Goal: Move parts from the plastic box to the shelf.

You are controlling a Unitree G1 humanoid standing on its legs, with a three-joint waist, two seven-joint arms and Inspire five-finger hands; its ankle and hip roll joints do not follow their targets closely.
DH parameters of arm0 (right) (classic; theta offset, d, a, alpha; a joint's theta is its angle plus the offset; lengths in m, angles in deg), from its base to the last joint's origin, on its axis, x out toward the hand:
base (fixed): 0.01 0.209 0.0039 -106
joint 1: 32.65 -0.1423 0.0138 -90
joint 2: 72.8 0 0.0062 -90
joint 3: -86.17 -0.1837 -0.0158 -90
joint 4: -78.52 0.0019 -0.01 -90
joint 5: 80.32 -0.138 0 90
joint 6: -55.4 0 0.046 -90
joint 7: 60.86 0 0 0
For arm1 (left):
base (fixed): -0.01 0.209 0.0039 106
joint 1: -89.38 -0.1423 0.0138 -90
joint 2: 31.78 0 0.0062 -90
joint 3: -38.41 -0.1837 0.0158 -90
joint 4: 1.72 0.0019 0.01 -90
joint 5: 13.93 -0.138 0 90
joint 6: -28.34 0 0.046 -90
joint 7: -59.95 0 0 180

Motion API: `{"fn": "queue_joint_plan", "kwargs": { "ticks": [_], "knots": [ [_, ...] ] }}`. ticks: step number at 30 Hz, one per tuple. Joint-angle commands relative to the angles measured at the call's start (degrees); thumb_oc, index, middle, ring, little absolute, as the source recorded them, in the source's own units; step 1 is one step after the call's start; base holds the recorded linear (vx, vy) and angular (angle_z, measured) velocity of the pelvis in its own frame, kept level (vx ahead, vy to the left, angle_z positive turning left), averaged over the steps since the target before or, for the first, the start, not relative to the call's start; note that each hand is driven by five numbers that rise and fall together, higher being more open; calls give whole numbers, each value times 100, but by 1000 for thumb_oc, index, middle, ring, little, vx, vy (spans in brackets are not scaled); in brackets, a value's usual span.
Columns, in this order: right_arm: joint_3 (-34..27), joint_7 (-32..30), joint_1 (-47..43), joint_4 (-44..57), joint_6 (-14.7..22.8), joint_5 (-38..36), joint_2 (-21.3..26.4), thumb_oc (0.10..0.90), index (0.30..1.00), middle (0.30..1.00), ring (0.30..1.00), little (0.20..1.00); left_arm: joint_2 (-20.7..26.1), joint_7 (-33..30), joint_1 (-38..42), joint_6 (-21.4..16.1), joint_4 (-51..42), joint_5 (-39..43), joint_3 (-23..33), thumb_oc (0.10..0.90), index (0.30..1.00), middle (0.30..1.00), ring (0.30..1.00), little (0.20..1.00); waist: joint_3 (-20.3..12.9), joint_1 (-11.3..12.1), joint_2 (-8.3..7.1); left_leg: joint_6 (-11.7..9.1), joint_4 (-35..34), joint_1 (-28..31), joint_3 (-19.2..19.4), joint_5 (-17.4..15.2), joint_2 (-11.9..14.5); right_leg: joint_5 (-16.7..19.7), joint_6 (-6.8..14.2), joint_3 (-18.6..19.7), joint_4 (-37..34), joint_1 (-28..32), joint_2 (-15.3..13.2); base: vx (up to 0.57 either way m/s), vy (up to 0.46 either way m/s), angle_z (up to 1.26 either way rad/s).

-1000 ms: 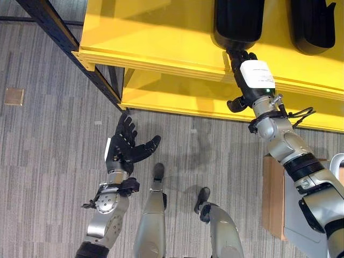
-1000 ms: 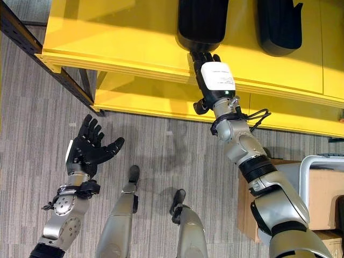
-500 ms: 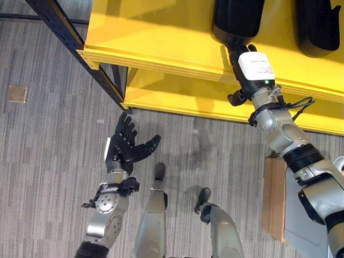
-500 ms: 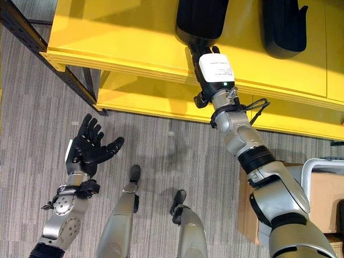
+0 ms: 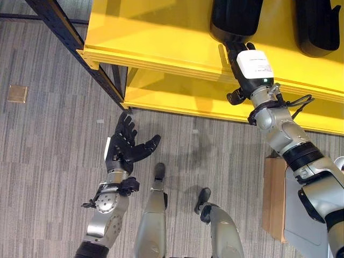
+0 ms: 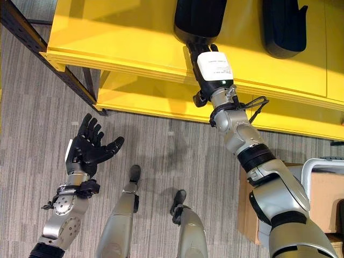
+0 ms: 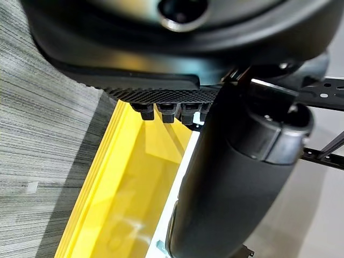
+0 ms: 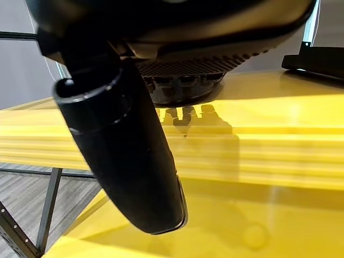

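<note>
Black and glossy, two parts lie on the upper board of the yellow shelf (image 5: 161, 32), long axes running from front to back: one part (image 5: 236, 19) just ahead of the right robot hand (image 5: 250, 64), a second part (image 5: 318, 27) further right. The right robot hand reaches onto the shelf edge, fingertips at the near part (grip hidden, cannot tell). The left robot hand (image 5: 124, 148) hovers over the grey floor (image 5: 48, 161), fingers spread, empty.

1. Both arms are silver-grey with rounded shells; black bands ring the joints.
2. The left hand (image 5: 124, 148) is dark, with a white strip along its edge.
3. The right hand (image 6: 207, 72) is dark too (a white plate covers its back; a small green light sits at the plate's wrist end).
</note>
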Motion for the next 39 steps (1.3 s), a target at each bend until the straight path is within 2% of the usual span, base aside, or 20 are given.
{"fn": "queue_joint_plan", "kwargs": {
  "ticks": [1, 24, 39],
  "knots": [
    [1, -507, -919, -60, 24, -169, 346, 900, 1000, 1000, 1000, 1000, 285, 179, -28, -654, -638, 132, 94, 900, 1000, 1000, 1000, 1000, -345, 18, -77, -68, 749, -164, -46, -825, 265, 339, 147, 170, -421, 462, -144, 0, 0, 0],
    [171, -571, -1179, -662, -56, -300, 348, 900, 1000, 1000, 1000, 1000, 343, 205, -16, -676, -633, 182, 84, 900, 1000, 1000, 1000, 1000, -343, 23, -73, -76, 751, -160, -31, -835, 268, 336, 143, 193, -418, 465, -109, 0, 0, 0],
    [121, -557, -1071, -559, -38, -271, 396, 900, 1000, 1000, 1000, 1000, 335, 195, -3, -677, -608, 166, 117, 900, 1000, 1000, 1000, 1000, -345, -5, -76, -72, 774, -173, -24, -843, 280, 344, 145, 202, -425, 448, -100, 0, 0, 0]
  ]
}}
